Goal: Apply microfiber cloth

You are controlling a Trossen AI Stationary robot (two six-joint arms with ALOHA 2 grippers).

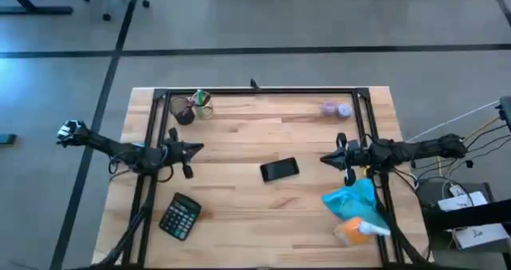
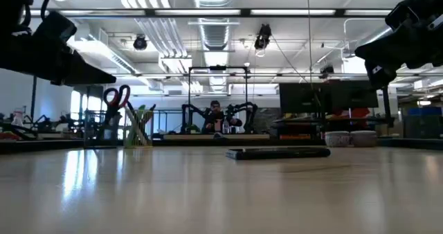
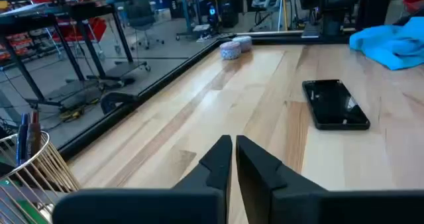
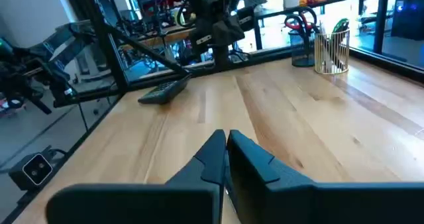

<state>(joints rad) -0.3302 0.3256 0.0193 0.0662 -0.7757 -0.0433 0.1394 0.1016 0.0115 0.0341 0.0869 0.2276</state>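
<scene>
The turquoise microfiber cloth (image 1: 351, 200) lies crumpled on the table near its right front corner, partly under the right arm's frame; the left wrist view shows the cloth (image 3: 391, 42) too. An orange bottle with a white top (image 1: 359, 232) lies against its near side. A black phone (image 1: 279, 170) lies flat at the table's middle. My left gripper (image 1: 200, 148) hovers shut at the left, pointing right. My right gripper (image 1: 323, 159) hovers shut at the right, pointing left, just beyond the cloth's far edge. Neither holds anything.
A black calculator (image 1: 180, 216) lies at the near left. Two pen holders (image 1: 192, 108), one with scissors, stand at the far left corner. Two small purple and white objects sit at the far right. A black frame (image 1: 255, 92) borders the table.
</scene>
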